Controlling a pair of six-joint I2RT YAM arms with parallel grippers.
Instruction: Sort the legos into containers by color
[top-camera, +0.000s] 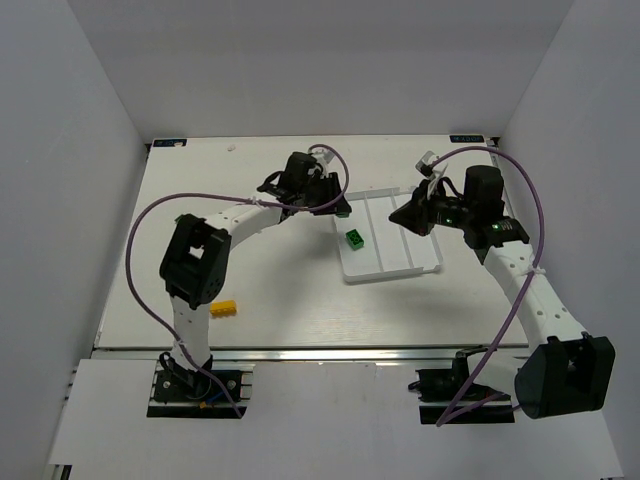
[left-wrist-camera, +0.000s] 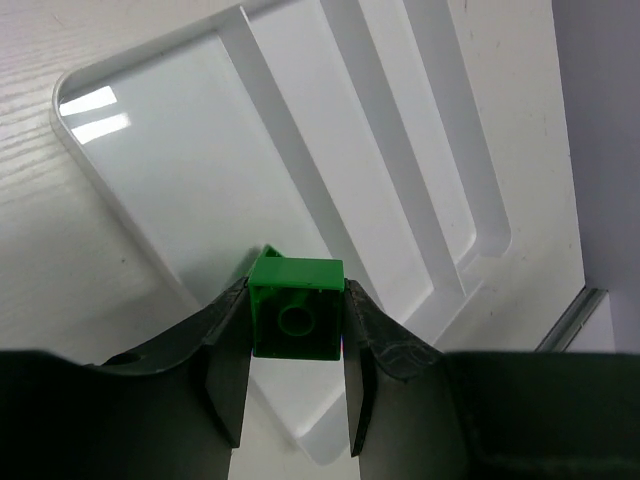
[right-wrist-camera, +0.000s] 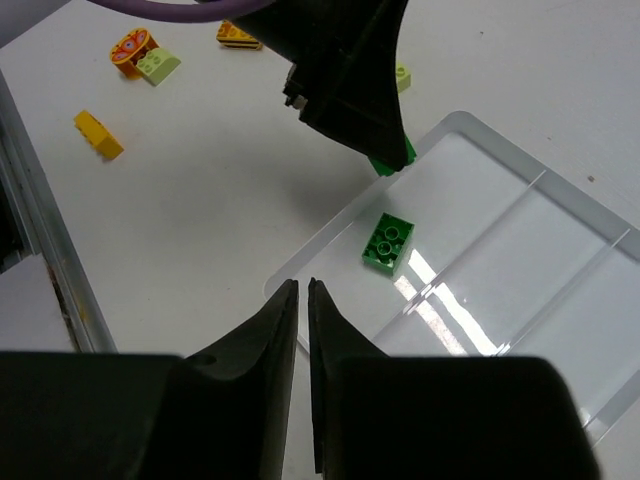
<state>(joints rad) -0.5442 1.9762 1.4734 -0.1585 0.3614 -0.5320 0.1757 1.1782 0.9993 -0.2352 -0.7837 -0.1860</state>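
Observation:
My left gripper (left-wrist-camera: 296, 312) is shut on a dark green lego (left-wrist-camera: 296, 318) and holds it above the left compartment of the white tray (left-wrist-camera: 180, 170). In the top view this gripper (top-camera: 338, 207) is at the tray's (top-camera: 395, 248) far left corner. A second dark green lego (top-camera: 354, 239) lies in the left compartment, also in the right wrist view (right-wrist-camera: 388, 243). My right gripper (right-wrist-camera: 302, 287) is shut and empty, above the tray. In the top view it (top-camera: 408, 218) hovers over the tray's right side.
On the table left of the tray lie an orange-yellow lego (right-wrist-camera: 98, 134), a pale yellow-green lego (right-wrist-camera: 159, 66), an orange round piece (right-wrist-camera: 131, 50), another orange lego (right-wrist-camera: 238, 35) and a pale lego (right-wrist-camera: 402, 76). One yellow lego (top-camera: 225, 309) lies by the left arm.

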